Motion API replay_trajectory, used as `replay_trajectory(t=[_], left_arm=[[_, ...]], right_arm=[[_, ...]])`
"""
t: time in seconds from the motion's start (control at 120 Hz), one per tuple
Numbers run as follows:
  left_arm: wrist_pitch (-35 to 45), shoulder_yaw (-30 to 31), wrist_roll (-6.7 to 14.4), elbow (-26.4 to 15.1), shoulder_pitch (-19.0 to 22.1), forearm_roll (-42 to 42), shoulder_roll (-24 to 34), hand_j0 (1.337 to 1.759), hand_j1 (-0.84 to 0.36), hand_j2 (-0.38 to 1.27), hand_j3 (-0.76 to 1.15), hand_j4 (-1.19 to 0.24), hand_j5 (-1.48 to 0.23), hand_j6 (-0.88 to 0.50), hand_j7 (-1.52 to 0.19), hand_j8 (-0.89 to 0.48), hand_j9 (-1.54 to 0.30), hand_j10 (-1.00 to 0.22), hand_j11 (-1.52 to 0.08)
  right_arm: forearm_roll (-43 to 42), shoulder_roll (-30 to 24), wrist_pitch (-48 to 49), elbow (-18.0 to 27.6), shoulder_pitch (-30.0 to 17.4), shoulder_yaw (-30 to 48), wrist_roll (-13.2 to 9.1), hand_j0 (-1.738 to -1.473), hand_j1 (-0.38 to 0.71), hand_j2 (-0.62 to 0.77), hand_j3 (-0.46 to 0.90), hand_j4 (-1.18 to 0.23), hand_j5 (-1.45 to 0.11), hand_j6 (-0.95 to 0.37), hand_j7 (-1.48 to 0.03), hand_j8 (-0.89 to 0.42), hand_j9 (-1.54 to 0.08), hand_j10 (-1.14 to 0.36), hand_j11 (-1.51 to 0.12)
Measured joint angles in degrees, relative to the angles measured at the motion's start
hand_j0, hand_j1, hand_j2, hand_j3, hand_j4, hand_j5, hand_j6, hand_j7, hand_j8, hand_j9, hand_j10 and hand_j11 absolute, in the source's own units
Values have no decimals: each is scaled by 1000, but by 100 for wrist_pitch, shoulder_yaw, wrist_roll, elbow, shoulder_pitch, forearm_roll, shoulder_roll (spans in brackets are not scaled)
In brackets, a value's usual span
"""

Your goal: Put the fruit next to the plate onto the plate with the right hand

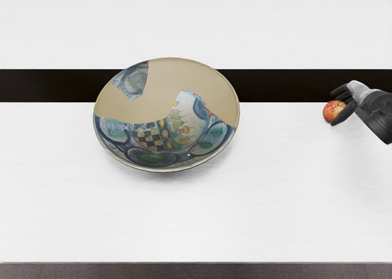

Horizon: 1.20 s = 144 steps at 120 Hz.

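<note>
rt hand (349, 102) wraps fruit (332, 111), arm (381, 115) cropped at edge.

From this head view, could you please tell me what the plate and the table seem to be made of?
Plate: probably glazed ceramic, judging by the painted pattern and faint sheen, though the render leaves it open. Table: matte white; faint streaks suggest painted wood or laminate.

The plate (184, 76) stands on the table (196, 224), the fruit (332, 111) well to its right.
</note>
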Motion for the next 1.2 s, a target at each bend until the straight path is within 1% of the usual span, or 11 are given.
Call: replay_trajectory(t=[0.292, 0.483, 0.583, 0.592, 0.667, 0.717, 0.725, 0.733, 0.8, 0.967, 1.2], left_arm=[[0, 0, -2, 0, 0, 0, 0, 1658, 60, 48, 0, -241, -313, -241, -313, -241, -313, -241, -313], [0, -1, -1, 0, 0, 0, 0, 1658, 60, 48, 0, -241, -313, -242, -313, -242, -313, -241, -313], [0, -1, -1, 0, 0, 0, 0, 1658, 60, 48, 0, -241, -313, -242, -313, -242, -313, -241, -313], [0, -1, 0, 0, 0, 0, 0, 1658, 60, 48, 0, -241, -313, -242, -313, -242, -313, -241, -313], [0, -1, 0, 0, 0, 0, 0, 1658, 60, 48, 0, -241, -313, -242, -313, -242, -313, -241, -313], [0, -1, -1, 0, 0, 0, 0, 1658, 60, 48, 0, -241, -313, -241, -313, -242, -313, -241, -313], [0, -1, -1, 0, 0, 0, 0, 1658, 60, 48, 0, -241, -313, -241, -313, -242, -313, -241, -313], [0, -1, -1, 0, 0, 0, 0, 1658, 60, 48, 0, -241, -313, -241, -313, -241, -313, -241, -313], [0, -1, 0, 0, 0, 0, 0, 1658, 60, 49, 0, -241, -313, -241, -313, -241, -313, -241, -313], [0, 0, -2, 0, 0, 0, 0, 1658, 60, 49, 0, -241, -313, -241, -313, -241, -313, -241, -313], [0, 0, -1, 0, 0, 0, 0, 1658, 60, 48, 0, -241, -313, -241, -313, -241, -313, -241, -313]], right_arm=[[-24, 65, -465, -56, -5, -191, 8, -1658, 211, -50, 0, -475, -622, -477, -618, -475, -622, -474, -622], [-129, 266, -733, -148, -4, -394, -4, -1646, 241, -67, -6, -547, -697, -463, -702, -553, -694, -554, -693], [-151, 356, -780, -210, -10, -430, -5, -1644, 273, 30, -1, -546, -756, -425, -768, -539, -769, -605, -766], [-153, 360, -784, -214, -11, -431, -4, -1643, 278, 54, 78, -544, -761, -423, -774, -538, -776, -610, -773], [-149, 384, -791, -230, -3, -439, 2, -1661, 262, 48, 24, -535, -808, -408, -820, -518, -825, -642, -823], [-120, 382, -768, -225, 21, -438, 1, -1667, 242, 112, -179, -558, -845, -433, -851, -532, -857, -663, -854], [-112, 380, -763, -225, 24, -438, 2, -1660, 244, 92, -36, -565, -850, -435, -856, -533, -862, -666, -860], [-105, 378, -758, -223, 28, -437, 2, -1658, 242, 87, -7, -562, -856, -435, -861, -533, -868, -669, -866], [-58, 333, -704, -209, 70, -420, 5, -1656, 249, 113, 0, -573, -901, -423, -894, -524, -913, -684, -912], [252, 75, -146, -185, 281, -337, -2, -1648, 216, 62, -1, -556, -979, -417, -952, -512, -983, -718, -984], [1180, -438, 1832, -79, 521, 448, -13, -1645, 237, 88, 0, -508, -1040, -385, -992, -478, -1037, -738, -1039]])
